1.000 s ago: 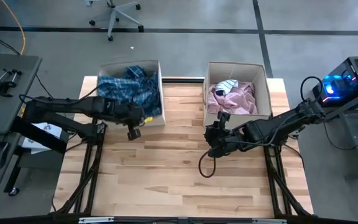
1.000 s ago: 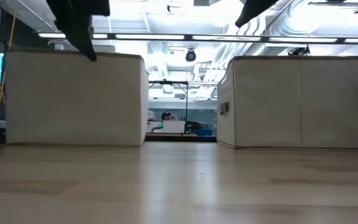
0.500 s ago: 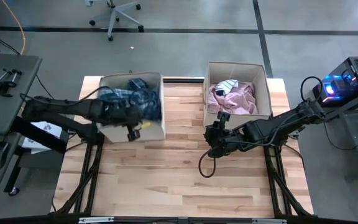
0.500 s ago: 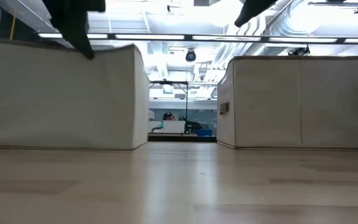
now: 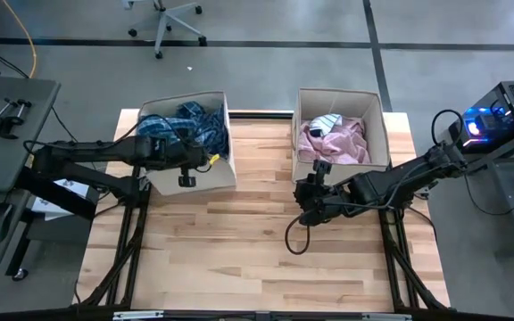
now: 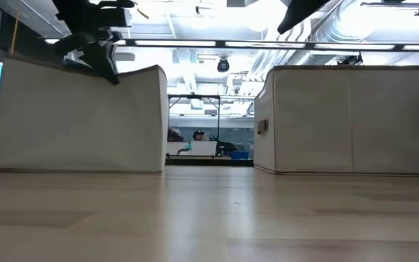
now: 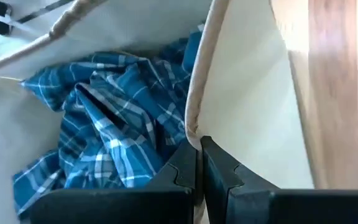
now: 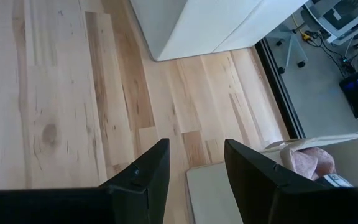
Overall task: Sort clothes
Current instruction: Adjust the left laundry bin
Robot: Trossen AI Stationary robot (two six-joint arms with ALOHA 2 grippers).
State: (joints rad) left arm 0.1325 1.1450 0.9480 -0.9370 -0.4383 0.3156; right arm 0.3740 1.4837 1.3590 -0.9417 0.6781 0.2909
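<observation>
Shifted and tilted since a second ago, the left beige fabric box (image 5: 205, 175) is pinched at its near rim by the left gripper (image 7: 199, 144), jaws fully closed on the wall. Just beyond the fingers, inside it, the crumpled blue-white plaid shirt (image 7: 114, 134) is seen. The pale pink garment (image 5: 333, 140) fills the right beige box (image 5: 373, 111) — behind the right gripper (image 8: 194, 163), which hangs half-open, empty. Sorting appears essentially finished — no clothes are seen on the wooden table (image 5: 266, 250).
</observation>
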